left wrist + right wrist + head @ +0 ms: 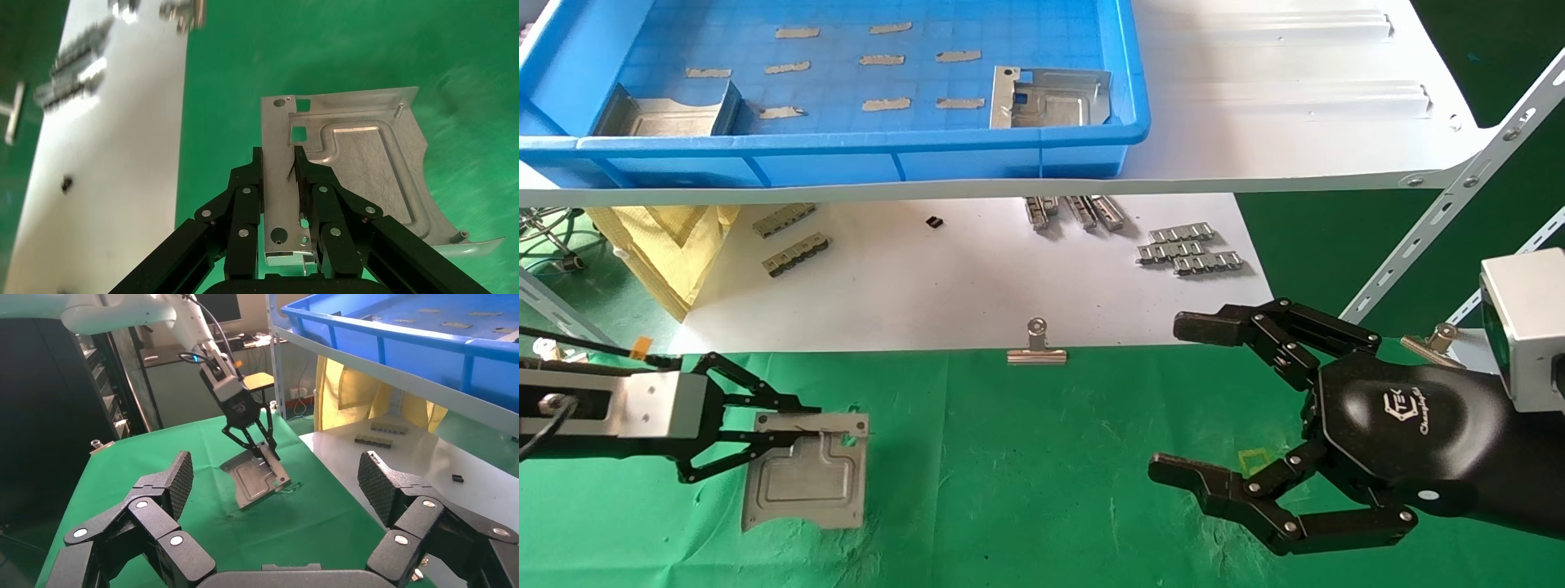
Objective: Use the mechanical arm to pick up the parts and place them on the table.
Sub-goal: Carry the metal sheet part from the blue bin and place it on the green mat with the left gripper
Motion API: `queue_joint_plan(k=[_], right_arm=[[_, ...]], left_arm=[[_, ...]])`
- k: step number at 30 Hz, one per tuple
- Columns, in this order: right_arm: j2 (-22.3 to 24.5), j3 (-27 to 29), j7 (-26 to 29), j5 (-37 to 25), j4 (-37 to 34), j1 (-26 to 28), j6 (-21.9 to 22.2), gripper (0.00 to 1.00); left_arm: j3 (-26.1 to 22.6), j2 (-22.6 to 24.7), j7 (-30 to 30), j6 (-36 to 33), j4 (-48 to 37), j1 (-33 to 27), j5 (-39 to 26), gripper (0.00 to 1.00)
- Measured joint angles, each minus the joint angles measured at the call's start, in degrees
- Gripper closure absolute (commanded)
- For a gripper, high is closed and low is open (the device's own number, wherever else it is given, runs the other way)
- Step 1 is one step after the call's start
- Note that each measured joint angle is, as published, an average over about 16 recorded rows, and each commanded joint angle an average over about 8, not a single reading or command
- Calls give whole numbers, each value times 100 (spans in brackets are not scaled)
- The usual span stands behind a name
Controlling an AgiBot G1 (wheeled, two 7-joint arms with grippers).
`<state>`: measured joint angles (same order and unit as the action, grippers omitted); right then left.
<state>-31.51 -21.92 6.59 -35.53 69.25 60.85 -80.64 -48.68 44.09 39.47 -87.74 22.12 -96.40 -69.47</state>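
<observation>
Left gripper [764, 433] clamped on the bent rim of a part [805, 478]; left wrist view shows both black fingers [245, 202] pinching the upright flange of that part [355, 165], no gap. Part is silvery stamped sheet metal, roughly square, embossed rounded ridge, small square cutouts, one concave edge. In the right wrist view it [257, 478] is tilted, its far edge lifted in the gripper [260, 444], its near edge down by the green cloth; contact with the cloth cannot be told. Left arm comes in from 9 o'clock, sloping down to the part, silver block behind thin black linkage fingers.

Right gripper, the mechanical arm [1222, 408], wide open, holding nothing, glossy black jointed fingers spread, one group toward 12 o'clock, one toward 6. White logo on the palm back, silver-grey box wrist at 3 o'clock. It hovers over the table [1009, 490] at about 4 o'clock, well apart from the held part. Right wrist view: textured pads [177, 478] far apart.

Table is wrinkled bright green cloth. Binder clip [1036, 347] sits at centre, on the edge between the cloth and a white sheet [928, 286]. Small grey ridged strips [1189, 247] lie on that sheet at 1 o'clock.

Blue tray [846, 155] on the white shelf [1295, 98] at 12 o'clock holds two more parts: one [1050, 98] at its right, one [670, 110] at its left.
</observation>
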Motion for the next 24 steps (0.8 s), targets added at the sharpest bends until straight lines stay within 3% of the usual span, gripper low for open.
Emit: queue_joint_plan(k=[3,4,13,24], right_arm=[[0,0,0,0,0,0,0,0],[0,0,0,0,0,0,0,0],[0,0,0,0,0,0,0,0],[0,0,0,0,-1,-1,1,0]], left_arm=[[-52,124,184,41,-361,-23,-88,4],[-62,160,235,49,-470,-30,-105,0],[-3,328,467,-121,-1137,-65,32,0],[327,228,-181,-370,-1511,238,813,0]])
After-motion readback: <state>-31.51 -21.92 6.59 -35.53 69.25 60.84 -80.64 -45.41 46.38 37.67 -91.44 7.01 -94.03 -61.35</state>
